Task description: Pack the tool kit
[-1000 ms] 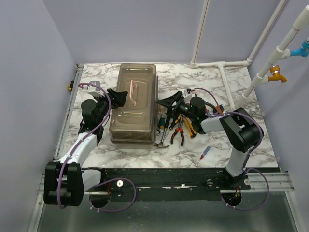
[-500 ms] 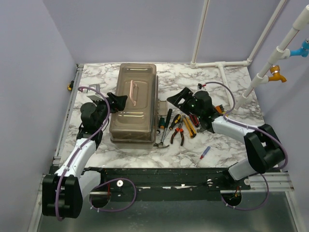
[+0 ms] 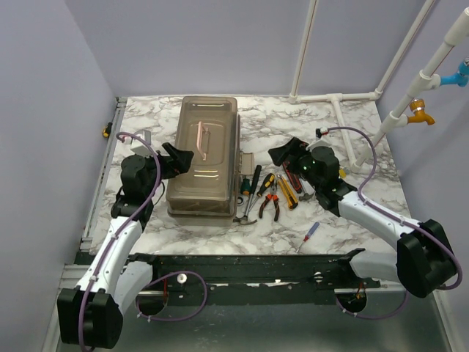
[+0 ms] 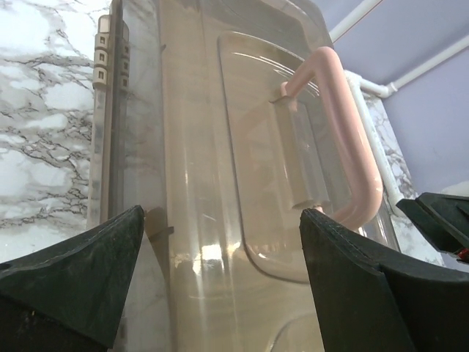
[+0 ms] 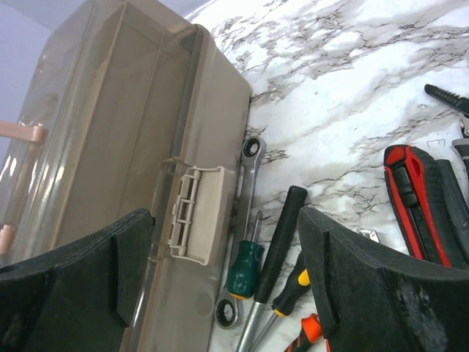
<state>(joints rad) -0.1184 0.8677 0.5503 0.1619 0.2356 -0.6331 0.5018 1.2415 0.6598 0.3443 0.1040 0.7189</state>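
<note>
The tool kit's beige toolbox (image 3: 201, 165) lies shut on the marble table, its smoky lid (image 4: 205, 183) and pink handle (image 4: 352, 147) facing up. My left gripper (image 3: 179, 157) hovers open at the box's left side, its jaws (image 4: 220, 216) framing the lid with nothing held. My right gripper (image 3: 282, 154) is open and empty to the right of the box, over the loose tools (image 3: 267, 192). Between its fingers (image 5: 226, 216) I see the box's side latch (image 5: 194, 213), a ratchet wrench (image 5: 249, 158), a green screwdriver (image 5: 245, 264) and a black-handled hammer (image 5: 282, 235).
A red and black knife (image 5: 421, 198) and red pliers (image 3: 272, 207) lie in the pile. A small blue and red screwdriver (image 3: 311, 232) lies alone near the front edge. White pipes (image 3: 337, 99) run along the back right. Walls close in on left and back.
My right gripper has drawn back to the right, away from the toolbox. The left gripper has shifted slightly down along the box's left side. Both stay open.
</note>
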